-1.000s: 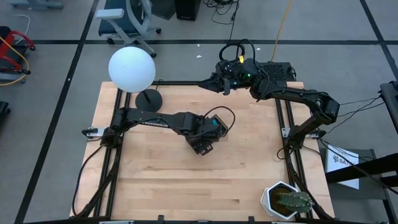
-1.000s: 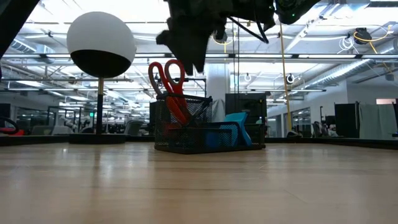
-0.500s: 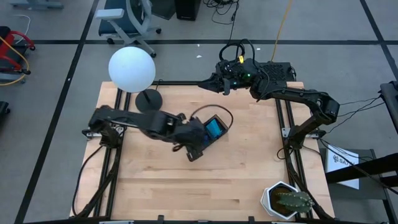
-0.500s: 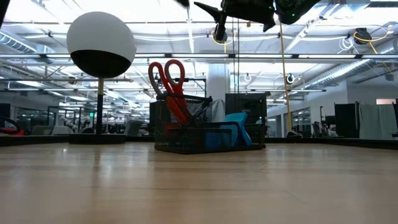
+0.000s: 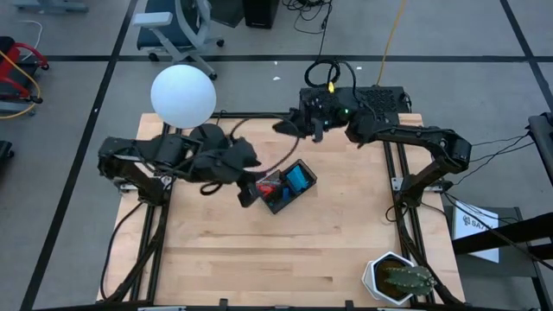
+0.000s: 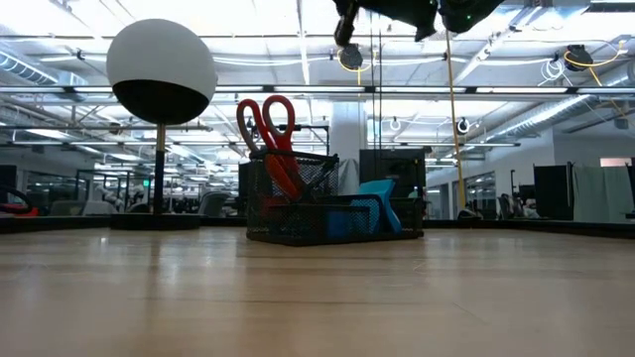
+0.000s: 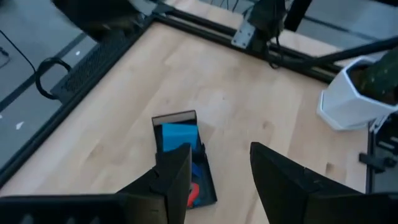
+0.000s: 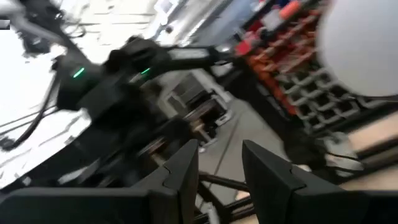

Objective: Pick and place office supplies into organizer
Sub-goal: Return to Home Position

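Left gripper (image 5: 248, 192) hangs over the table (image 5: 259, 255), fingers (image 7: 176, 177) partly open, nothing between them: an empty hand. Well below its fingertips sits the black mesh organizer (image 5: 283, 200). Inside, the red-handled scissors (image 5: 269, 185) fill the end nearer the gripper and the blue notepad (image 5: 298, 179) the end farther from it. From table height the scissors stand handles-up, poking well above the organizer's rim, while the notepad leans in its compartment. Anything smaller in there, I cannot make out.

Right gripper (image 5: 292, 126) waits over the far edge, well apart from the organizer, fingers (image 8: 268, 177) parted and holding nothing.

Back along the left arm from its gripper stands the white globe lamp (image 5: 183, 95). The potted cactus (image 5: 397, 278) sits far off from both grippers, at the near corner.
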Controlling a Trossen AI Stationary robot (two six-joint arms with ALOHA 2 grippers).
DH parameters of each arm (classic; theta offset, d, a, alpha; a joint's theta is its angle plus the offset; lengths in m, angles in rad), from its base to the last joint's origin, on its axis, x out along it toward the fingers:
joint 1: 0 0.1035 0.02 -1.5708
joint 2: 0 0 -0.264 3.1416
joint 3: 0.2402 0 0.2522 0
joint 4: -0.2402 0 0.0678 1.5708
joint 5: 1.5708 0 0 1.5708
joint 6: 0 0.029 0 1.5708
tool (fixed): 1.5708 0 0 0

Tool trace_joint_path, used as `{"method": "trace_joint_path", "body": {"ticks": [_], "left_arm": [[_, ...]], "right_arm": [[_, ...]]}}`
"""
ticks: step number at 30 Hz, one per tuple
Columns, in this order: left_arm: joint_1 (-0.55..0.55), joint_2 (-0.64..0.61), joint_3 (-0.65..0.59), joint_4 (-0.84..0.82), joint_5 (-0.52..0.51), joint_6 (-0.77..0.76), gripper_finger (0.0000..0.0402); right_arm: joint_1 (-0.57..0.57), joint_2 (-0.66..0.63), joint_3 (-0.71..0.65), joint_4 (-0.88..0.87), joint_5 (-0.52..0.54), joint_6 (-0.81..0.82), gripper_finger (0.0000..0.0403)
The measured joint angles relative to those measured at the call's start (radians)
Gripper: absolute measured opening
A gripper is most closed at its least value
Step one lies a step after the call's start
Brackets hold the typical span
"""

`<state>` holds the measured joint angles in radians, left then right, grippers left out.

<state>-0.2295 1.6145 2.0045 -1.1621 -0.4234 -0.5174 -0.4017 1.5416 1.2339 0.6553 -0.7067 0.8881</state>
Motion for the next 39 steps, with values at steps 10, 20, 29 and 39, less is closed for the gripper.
{"method": "trace_joint_path", "body": {"ticks": [10, 20, 29, 39], "left_arm": [[-0.002, -0.069, 0.0, 0.0, 0.024, 0.102, 0.017], [-0.024, -0.13, 0.0, -0.003, 0.055, 0.221, 0.017], [-0.043, -0.198, 0.0, 0.022, 0.019, 0.196, 0.017], [-0.069, -0.23, 0.0, 0.241, -0.062, 0.236, 0.017]], "right_arm": [[0.168, 0.0, 0.0, 0.025, 0.207, -0.067, 0.0116], [0.255, 0.0, 0.0, 0.031, 0.341, -0.14, 0.0116], [0.299, -0.056, 0.001, 0.06, 0.435, -0.313, 0.0116], [0.322, -0.254, 0.001, -0.202, 0.504, -0.514, 0.0116]]}}
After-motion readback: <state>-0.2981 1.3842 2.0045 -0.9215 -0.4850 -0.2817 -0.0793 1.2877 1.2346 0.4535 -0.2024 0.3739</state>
